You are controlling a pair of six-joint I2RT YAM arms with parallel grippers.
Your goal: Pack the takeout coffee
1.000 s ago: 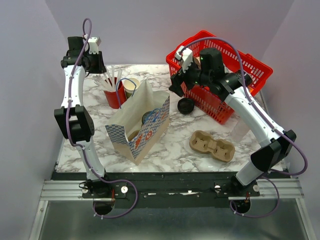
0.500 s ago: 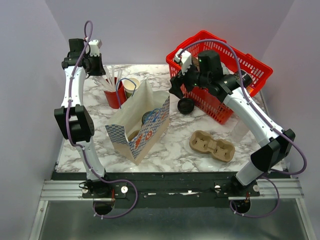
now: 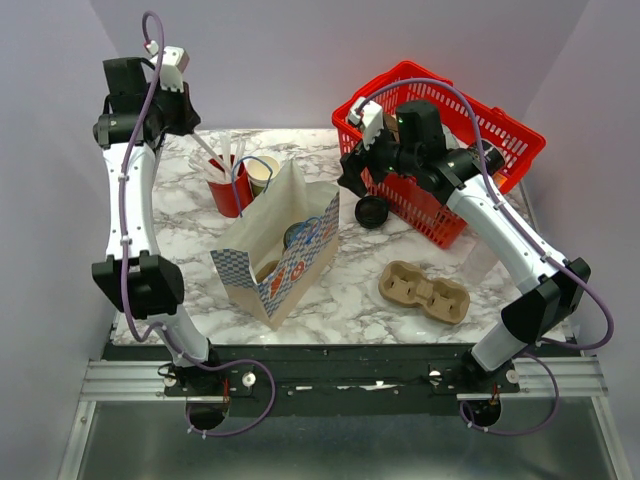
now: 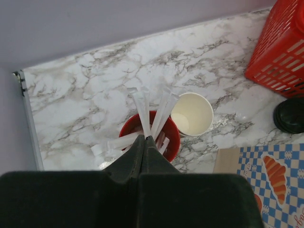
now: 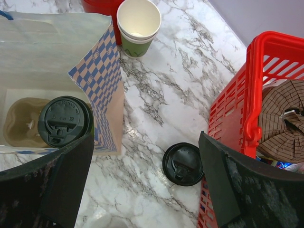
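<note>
the left arm (image 3: 128,200) stood tall along the left side, elbow low and forearm rising toward the far corner, wrist tipped down and inward. the left gripper (image 4: 145,142) was closed, its dark fingers (image 4: 130,159) pressed together to a thin point aimed down at a slant. the right arm (image 3: 500,225) reached from its base up and over to the far middle, wrist bent downward. the right gripper (image 5: 145,185) hung wide open, jaws well apart, facing down.
</note>
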